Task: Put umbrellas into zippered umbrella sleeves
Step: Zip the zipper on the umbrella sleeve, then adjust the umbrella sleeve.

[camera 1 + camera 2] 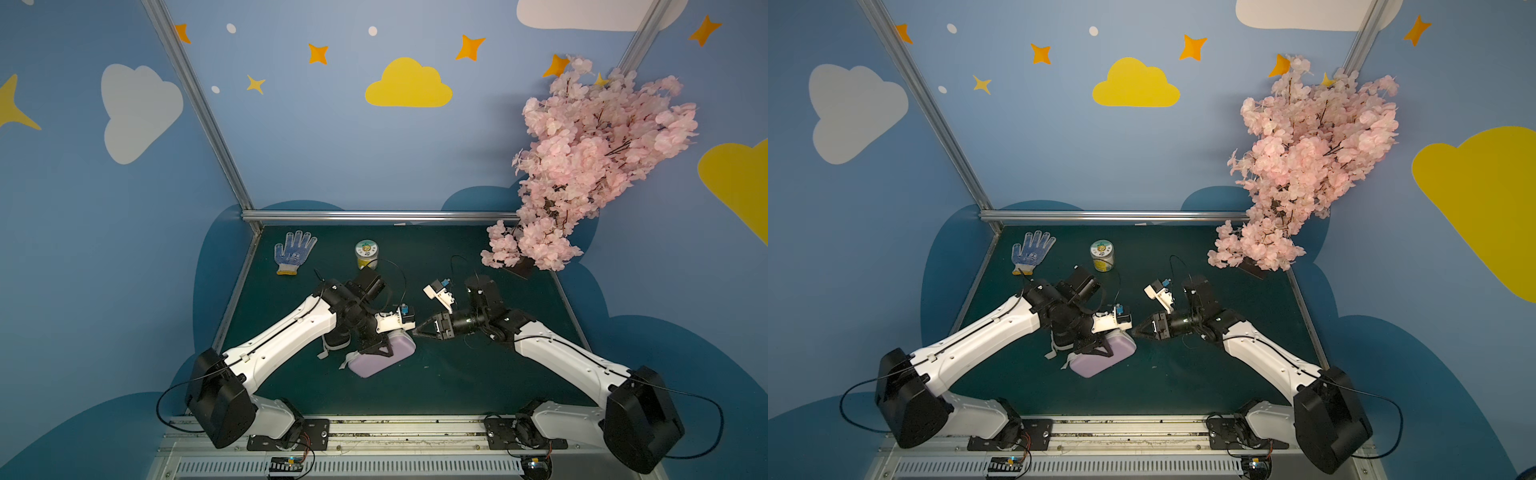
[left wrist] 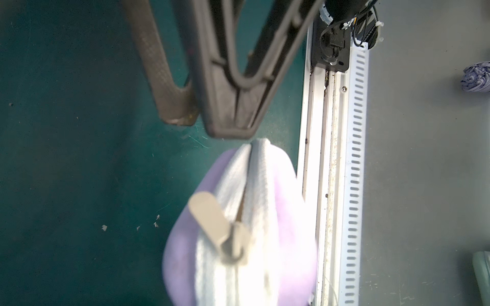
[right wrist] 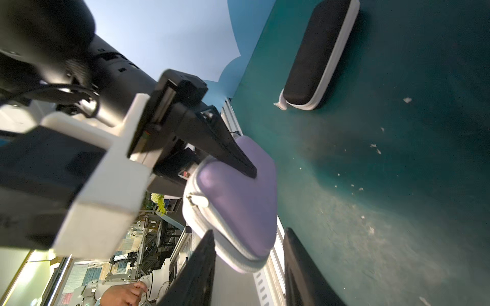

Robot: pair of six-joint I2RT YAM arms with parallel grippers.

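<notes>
sleeves both look closed, and no umbrella lies loose on the counter (image 1: 478,374) in either top view, so the packing is probably done or nearly so. black sleeve (image 3: 315,50) lies flat on the counter, its pale zip band shut along the side that shows; in the top views it is mostly hidden under the left arm. lilac sleeve (image 1: 374,368) is turned up on edge near the middle front of the counter, with the left tool (image 1: 380,351) clamped across its shell; whether it rests on the counter or hangs just clear i cannot tell. its grey pull strap (image 2: 209,212) sits near one rounded end, and the zip band looks drawn together, though blur in the left wrist view leaves the last stretch unclear. right tool (image 1: 417,330) has its jaws apart and grips nothing, its tips just beside the sleeve's other end. what seems left: finish or check that zip, then set the lilac sleeve down and let go.
</notes>
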